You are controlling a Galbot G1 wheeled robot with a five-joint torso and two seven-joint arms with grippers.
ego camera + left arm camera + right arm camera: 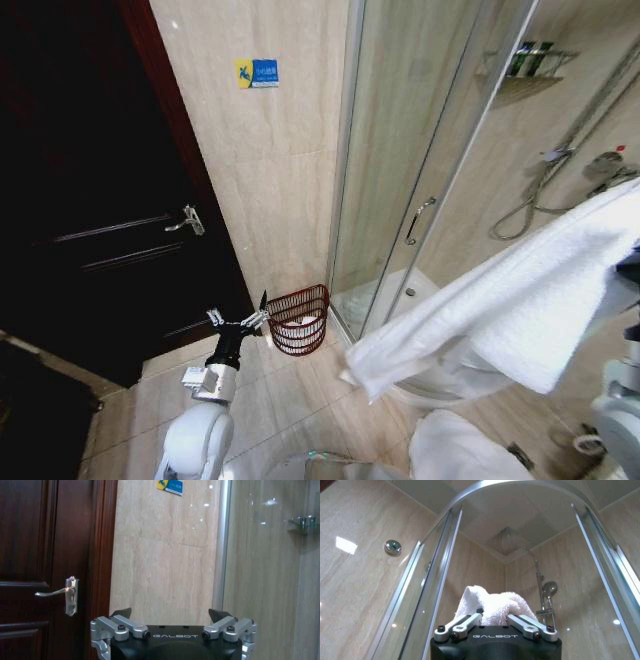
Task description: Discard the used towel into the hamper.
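towel [520, 300] slanting up-right, right hand [494, 619] clamped

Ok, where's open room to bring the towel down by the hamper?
Bare floor tile lies between the hamper and the hanging towel, in front of the shower door. Crowded on the door side: the open left gripper sits right beside the rim.

Towel [520, 300] cut off at right edge; hamper [298, 318] contents unclear.

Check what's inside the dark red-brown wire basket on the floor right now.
Something pale shows low through the ribs of the dark red-brown wire basket; what it is cannot be told, since the near wall hides the bottom.
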